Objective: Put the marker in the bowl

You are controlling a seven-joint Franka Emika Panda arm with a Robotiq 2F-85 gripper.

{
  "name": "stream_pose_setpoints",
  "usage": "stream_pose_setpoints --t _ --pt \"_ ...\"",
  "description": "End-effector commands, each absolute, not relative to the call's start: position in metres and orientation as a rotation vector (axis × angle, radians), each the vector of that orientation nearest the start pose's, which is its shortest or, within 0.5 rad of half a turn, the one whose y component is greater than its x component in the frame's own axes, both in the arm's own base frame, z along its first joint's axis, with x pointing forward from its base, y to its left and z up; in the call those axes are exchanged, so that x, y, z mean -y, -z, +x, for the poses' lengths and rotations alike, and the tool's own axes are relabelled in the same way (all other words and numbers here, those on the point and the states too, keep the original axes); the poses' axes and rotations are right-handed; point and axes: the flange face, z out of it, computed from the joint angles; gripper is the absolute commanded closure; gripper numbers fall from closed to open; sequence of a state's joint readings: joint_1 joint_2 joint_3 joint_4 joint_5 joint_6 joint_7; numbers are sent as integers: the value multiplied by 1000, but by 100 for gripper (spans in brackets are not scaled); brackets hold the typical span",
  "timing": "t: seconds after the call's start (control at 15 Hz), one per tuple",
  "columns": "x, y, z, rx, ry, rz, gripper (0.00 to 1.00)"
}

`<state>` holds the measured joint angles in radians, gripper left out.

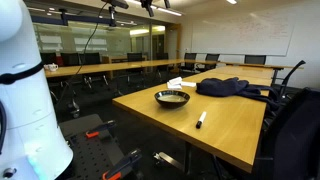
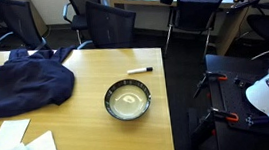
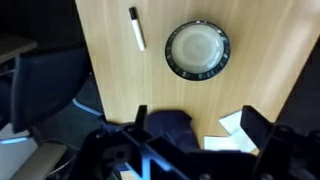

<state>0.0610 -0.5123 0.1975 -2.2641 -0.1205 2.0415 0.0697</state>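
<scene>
A white marker with a black cap lies on the wooden table, seen in both exterior views (image 1: 200,119) (image 2: 140,71) and in the wrist view (image 3: 136,28). A dark bowl with a pale inside stands on the table near it, in both exterior views (image 1: 172,98) (image 2: 127,101) and in the wrist view (image 3: 197,49). My gripper (image 3: 193,125) hangs high above the table, open and empty, its two fingers at the bottom of the wrist view. The marker and the bowl are apart.
A dark blue cloth (image 2: 20,82) (image 1: 225,87) lies on the table (image 2: 85,80) beyond the bowl. White papers (image 2: 17,148) (image 3: 232,122) lie next to it. Office chairs (image 2: 109,27) stand around the table. The robot base (image 1: 25,100) is beside the table edge.
</scene>
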Motion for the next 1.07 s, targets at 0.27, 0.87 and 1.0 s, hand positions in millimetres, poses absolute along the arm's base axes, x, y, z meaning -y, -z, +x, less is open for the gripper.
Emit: stream_pose_setpoints --t 0.27,0.87,1.0 --pt "-106 -561 426 365 458 -3264 0" --pt "-28 -422 495 642 361 -3170 0" --pt "-15 -390 503 669 273 -3184 0"
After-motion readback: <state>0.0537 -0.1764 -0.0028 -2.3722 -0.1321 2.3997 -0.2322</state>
